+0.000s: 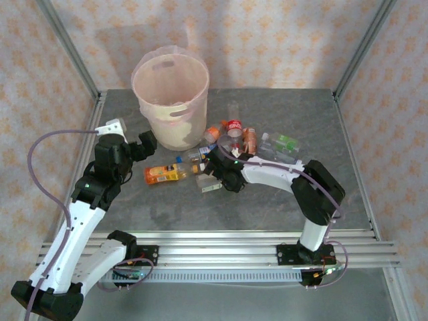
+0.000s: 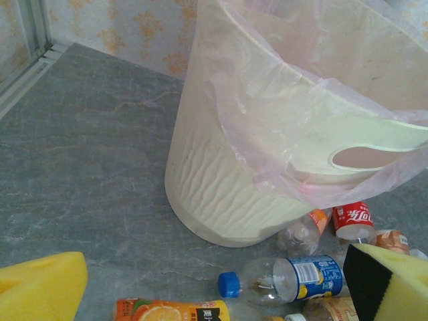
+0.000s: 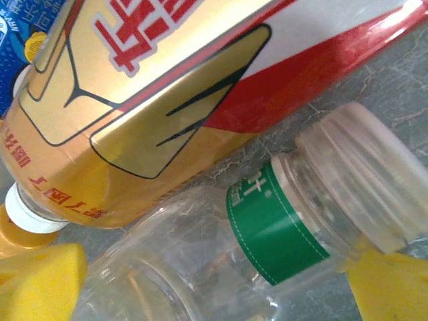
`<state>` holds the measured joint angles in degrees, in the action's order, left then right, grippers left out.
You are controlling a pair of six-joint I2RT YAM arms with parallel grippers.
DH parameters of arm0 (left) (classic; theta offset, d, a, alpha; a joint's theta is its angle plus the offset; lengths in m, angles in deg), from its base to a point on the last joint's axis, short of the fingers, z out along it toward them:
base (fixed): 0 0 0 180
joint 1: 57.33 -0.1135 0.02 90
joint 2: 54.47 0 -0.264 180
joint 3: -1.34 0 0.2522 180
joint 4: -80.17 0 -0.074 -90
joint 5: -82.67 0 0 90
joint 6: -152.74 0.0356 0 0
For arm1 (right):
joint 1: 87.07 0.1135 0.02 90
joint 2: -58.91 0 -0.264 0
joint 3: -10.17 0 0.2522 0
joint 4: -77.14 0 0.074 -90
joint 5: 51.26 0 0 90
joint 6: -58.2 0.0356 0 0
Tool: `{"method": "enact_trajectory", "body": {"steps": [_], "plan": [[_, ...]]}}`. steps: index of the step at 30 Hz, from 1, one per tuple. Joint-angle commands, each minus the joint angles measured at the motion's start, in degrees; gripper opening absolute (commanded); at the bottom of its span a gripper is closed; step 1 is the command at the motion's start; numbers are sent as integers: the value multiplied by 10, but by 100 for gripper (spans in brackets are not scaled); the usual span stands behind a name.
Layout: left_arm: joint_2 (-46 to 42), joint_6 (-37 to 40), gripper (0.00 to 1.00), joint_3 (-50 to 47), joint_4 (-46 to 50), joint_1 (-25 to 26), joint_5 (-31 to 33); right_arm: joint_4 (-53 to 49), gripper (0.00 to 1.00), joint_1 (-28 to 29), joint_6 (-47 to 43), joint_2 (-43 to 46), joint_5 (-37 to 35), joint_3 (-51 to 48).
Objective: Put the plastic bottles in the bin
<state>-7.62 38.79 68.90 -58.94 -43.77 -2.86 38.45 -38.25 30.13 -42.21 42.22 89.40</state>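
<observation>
- Top external view: the left arm [image 1: 77, 217] rises from the lower left corner, and its left gripper [image 1: 144, 142] sits just beside the bin [image 1: 170, 100] near its base.
- Left wrist view: the claw is spread wide with yellow pads [image 2: 40, 287] in the bottom corners. It holds nothing and hangs over the table [image 2: 87, 174] and a blue-capped bottle [image 2: 287, 279].
- The right arm [image 1: 294, 175] bends at the lower right and reaches left to frame centre, with the right gripper [image 1: 215, 175] low among the plastic bottles [image 1: 234, 144].
- Right wrist view: the fingers are released and wide apart, straddling a clear bottle [image 3: 267, 234] with a green band. One pad [image 3: 388, 287] touches it near the cap.
- The bin stands upper left of centre, and the bottles lie right of its base.
</observation>
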Motion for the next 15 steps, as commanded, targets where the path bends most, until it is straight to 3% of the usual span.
{"method": "enact_trajectory", "body": {"steps": [1, 15], "plan": [[1, 11, 100, -3, -19, 2, -10, -13, 99, 0, -7, -7, -7, 10], [20, 6, 100, -12, -36, 10, -49, -70, 91, -6, -77, 18, 9, -13]]}}
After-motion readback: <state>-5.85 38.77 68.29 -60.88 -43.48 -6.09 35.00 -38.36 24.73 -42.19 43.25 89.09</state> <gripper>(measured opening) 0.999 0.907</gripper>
